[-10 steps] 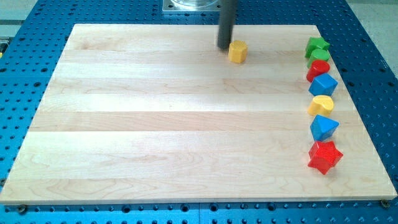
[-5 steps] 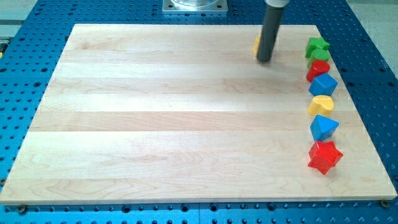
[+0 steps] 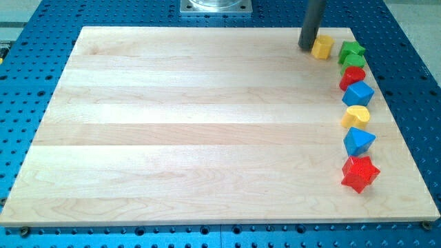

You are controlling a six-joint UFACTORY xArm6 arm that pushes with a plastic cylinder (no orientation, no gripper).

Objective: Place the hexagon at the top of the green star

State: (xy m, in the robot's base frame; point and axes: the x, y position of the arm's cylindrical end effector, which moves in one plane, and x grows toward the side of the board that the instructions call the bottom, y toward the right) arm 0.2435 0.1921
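The yellow hexagon (image 3: pixel 322 47) lies near the board's top right, just left of the green star (image 3: pixel 352 50) with a small gap between them. My tip (image 3: pixel 306 47) stands right against the hexagon's left side. The rod rises out of the view's top.
Below the green star, a column of blocks runs down the right edge: a green block (image 3: pixel 355 62), a red block (image 3: pixel 352 76), a blue block (image 3: pixel 358 94), a yellow block (image 3: pixel 357 116), a blue block (image 3: pixel 359 141) and a red star (image 3: pixel 360 173). The wooden board (image 3: pixel 193 138) lies on a blue perforated table.
The yellow hexagon has slid right and slightly up, from the top middle to beside the green star. My tip moved right with it, staying on its left.
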